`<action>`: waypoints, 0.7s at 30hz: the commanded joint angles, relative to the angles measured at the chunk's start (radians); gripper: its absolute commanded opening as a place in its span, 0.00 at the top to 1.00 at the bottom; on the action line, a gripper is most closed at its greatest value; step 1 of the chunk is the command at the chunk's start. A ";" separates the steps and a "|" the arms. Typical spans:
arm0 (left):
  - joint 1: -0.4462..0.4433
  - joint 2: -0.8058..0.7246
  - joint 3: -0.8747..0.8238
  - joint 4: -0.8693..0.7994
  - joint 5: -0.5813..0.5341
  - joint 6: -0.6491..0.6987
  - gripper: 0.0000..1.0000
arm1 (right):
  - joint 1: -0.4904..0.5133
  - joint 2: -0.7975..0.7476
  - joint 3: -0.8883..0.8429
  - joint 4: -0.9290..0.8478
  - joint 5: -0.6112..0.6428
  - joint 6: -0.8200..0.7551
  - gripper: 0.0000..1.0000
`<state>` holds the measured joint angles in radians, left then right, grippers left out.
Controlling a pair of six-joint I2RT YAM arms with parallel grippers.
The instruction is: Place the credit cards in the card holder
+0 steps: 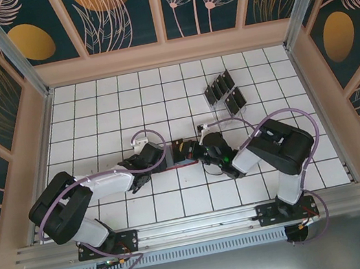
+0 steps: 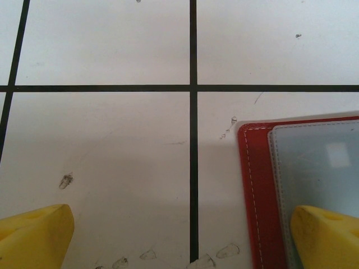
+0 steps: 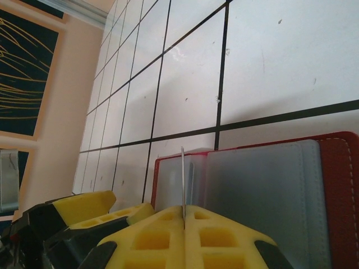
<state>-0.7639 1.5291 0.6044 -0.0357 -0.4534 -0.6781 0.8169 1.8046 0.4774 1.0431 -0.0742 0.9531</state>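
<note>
Barely under way, I judge: the right gripper (image 3: 184,210) pinches what looks like one thin credit card (image 3: 183,174) edge-on over the open red folding card holder (image 3: 263,190) at the centre of the white tiled table (image 1: 105,106), the left gripper (image 2: 185,232) is spread wide across the holder's corner, and several black credit cards (image 1: 223,93) stand in a clear plastic rack (image 1: 213,106) at its 1 o'clock.

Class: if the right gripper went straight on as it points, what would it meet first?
Probably the open card holder: the credit card pinched by the right gripper points at its clear pockets, though depth is unclear.

No legible text, labels, brands or numbers anywhere, credit cards (image 1: 234,102) too small to read
</note>
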 commanded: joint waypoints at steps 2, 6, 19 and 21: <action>0.006 0.004 -0.031 -0.058 -0.001 0.000 0.01 | -0.007 0.030 0.018 0.073 -0.007 0.021 1.00; 0.006 0.003 -0.031 -0.058 -0.002 0.000 0.02 | -0.008 0.043 0.018 0.084 -0.013 0.031 1.00; 0.006 0.003 -0.034 -0.055 0.000 -0.001 0.02 | -0.005 0.083 -0.003 0.140 -0.039 0.071 1.00; 0.006 0.002 -0.034 -0.056 -0.001 -0.002 0.02 | -0.004 0.085 -0.013 0.151 -0.038 0.076 1.00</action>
<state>-0.7639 1.5265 0.5980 -0.0265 -0.4534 -0.6819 0.8169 1.8729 0.4759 1.1339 -0.1074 1.0126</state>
